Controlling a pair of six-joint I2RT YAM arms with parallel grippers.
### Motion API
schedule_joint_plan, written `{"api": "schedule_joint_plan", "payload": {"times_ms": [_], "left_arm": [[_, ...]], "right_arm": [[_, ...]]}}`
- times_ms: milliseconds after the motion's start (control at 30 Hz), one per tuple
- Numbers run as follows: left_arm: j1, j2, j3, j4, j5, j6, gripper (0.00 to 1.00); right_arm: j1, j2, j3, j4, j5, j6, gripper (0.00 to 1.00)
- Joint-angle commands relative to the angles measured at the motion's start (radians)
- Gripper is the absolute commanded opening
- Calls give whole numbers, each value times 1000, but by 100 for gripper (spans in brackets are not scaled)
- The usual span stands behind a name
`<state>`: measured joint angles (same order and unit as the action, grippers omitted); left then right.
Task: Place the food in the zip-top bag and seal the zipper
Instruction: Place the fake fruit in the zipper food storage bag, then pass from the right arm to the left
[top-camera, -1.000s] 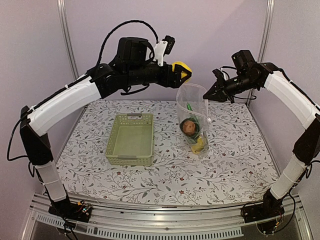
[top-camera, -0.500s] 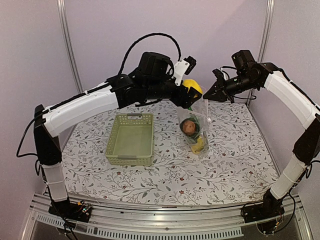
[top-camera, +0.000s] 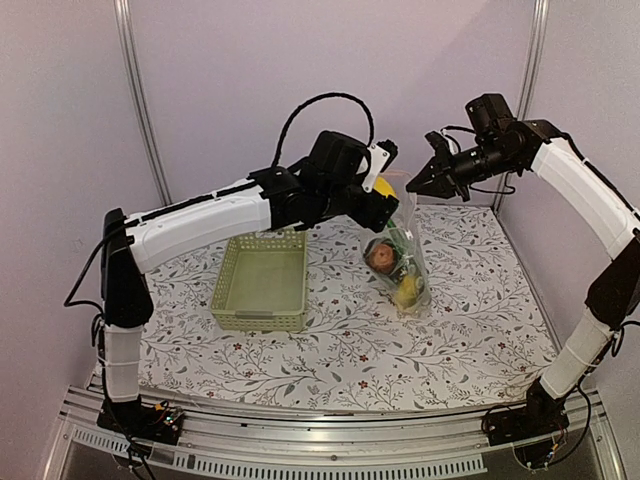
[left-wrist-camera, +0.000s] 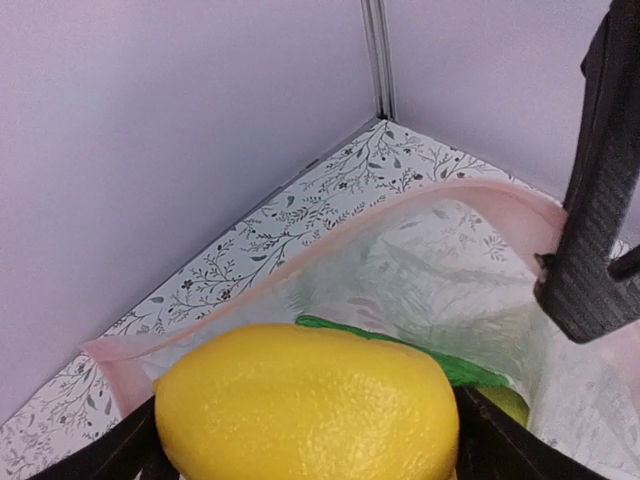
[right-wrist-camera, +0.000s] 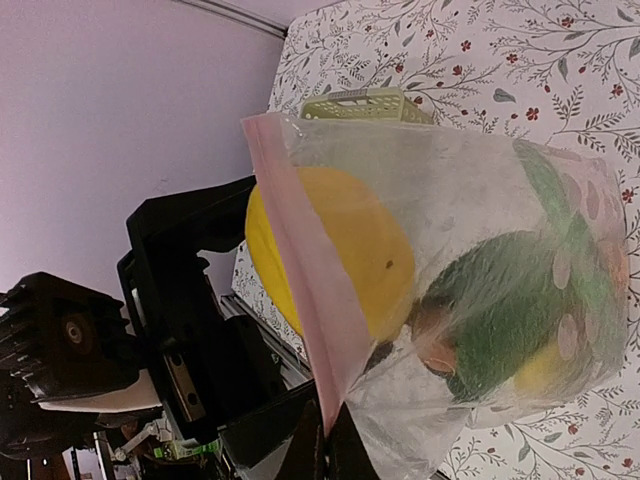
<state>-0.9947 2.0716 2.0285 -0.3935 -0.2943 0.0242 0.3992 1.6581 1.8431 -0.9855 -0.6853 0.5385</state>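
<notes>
Lemon (left-wrist-camera: 305, 400) in left tool (top-camera: 387, 207) straddles bag's (top-camera: 408, 272) pink zipper (left-wrist-camera: 300, 255).

One clear crinkly plastic zip-top bag (top-camera: 415, 275) is right of centre in the top view, with one pinkish closure strip (right-wrist-camera: 303, 270) along its mouth. One large yellow lemon (left-wrist-camera: 310, 405) is at that mouth. Through the plastic show one reddish-brown round piece (top-camera: 380, 256), one smaller yellow piece (top-camera: 407, 292), and green pieces (right-wrist-camera: 490, 320) too overlapped to count. One pale green lattice plastic basket (top-camera: 262, 278) is left of centre on the one floral-patterned desk (top-camera: 470, 330). There are two tools: the left tool (top-camera: 390, 200) and the right tool (top-camera: 420, 186).
</notes>
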Motion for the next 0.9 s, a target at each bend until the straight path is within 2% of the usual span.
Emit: {"api": "schedule_joint_plan", "payload": {"times_ms": [0,200,433,533,667,867], "left_arm": [[7,35,24,25,-67,-22,99],[25,20,56,49,-68,-62,100],[5,-102,102,60,-34,-27,100],[-15,-178,47,73,0,40,100],[-29,-297,-76,59,113,100,100],[-35,-416,-195,-86,262,133,93]], "right_arm": [[6,23,32,-5,-39,-2,0],[6,33,36,16,-73,20,0],[6,51,39,21,-81,20,0],[6,51,35,28,-79,19,0],[7,49,30,32,-74,13,0],[11,16,-11,44,-57,-8,0]]}}
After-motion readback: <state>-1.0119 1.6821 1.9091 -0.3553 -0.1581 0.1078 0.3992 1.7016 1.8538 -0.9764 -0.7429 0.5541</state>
